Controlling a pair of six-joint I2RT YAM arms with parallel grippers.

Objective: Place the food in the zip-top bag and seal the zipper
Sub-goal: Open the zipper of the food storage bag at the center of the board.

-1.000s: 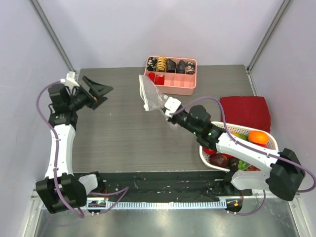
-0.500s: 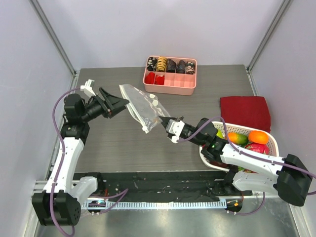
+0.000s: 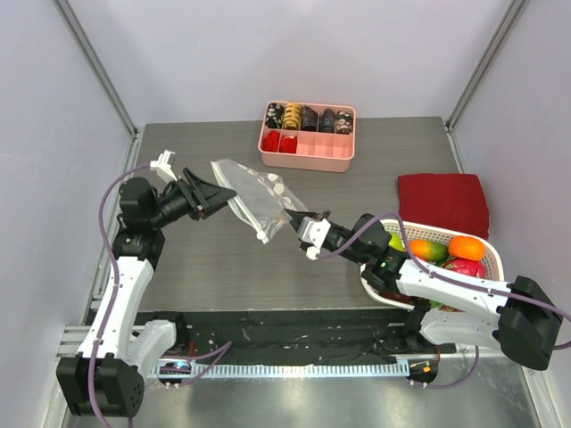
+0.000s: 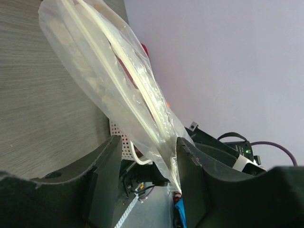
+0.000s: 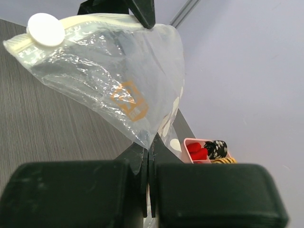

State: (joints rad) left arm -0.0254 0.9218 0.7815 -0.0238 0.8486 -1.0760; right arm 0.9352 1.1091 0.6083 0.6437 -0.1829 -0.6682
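Note:
The clear polka-dot zip-top bag hangs in the air over the table's left middle. My right gripper is shut on one of its corners, as the right wrist view shows. My left gripper is open, and the bag's other end lies between its jaws, close to one finger. The whitish zipper runs along the bag toward those jaws. The food sits in the white basket: orange fruits, a red apple and a green pear.
The white perforated basket stands at the near right, partly under my right arm. A red cloth lies behind it. The pink compartment tray with rolled cloth pieces stands at the back middle.
My right gripper has carried the bag from near the pink tray leftward and nearer. My left arm has swung right, and its open jaws now straddle the bag's end.

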